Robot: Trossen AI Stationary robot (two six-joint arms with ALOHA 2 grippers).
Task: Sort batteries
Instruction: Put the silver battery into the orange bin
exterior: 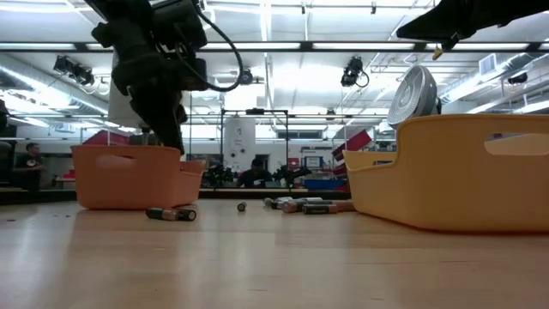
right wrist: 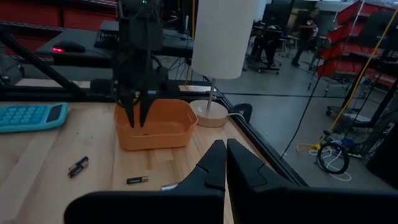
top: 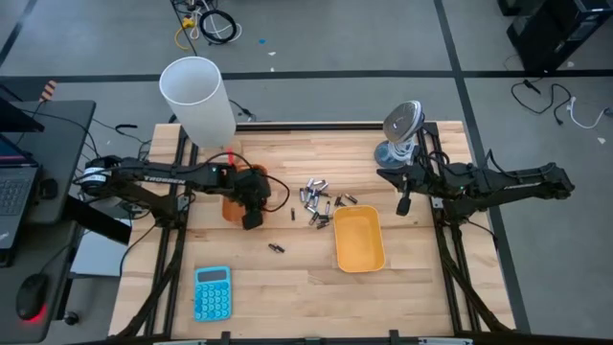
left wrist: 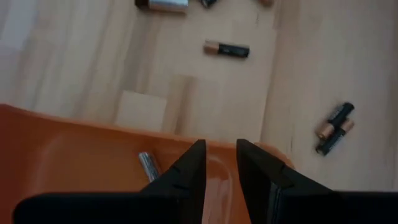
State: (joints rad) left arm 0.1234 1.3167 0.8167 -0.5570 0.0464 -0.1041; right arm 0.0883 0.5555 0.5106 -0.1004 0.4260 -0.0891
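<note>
Orange tray (top: 228,207), left of centre, takes a silvery cell (left wrist: 148,167) beneath the left gripper (left wrist: 219,163), fingers narrowly parted and empty, while the right gripper (right wrist: 225,163) waits shut at right

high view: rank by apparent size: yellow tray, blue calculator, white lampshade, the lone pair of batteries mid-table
1. white lampshade: the shade stands nearer the camera.
2. yellow tray.
3. blue calculator.
4. pair of batteries, smallest by far.

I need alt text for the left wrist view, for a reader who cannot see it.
The left pincer, slightly open, hangs over an orange tray holding one silvery battery. Beyond it, more batteries lie scattered on the wooden table.
</note>
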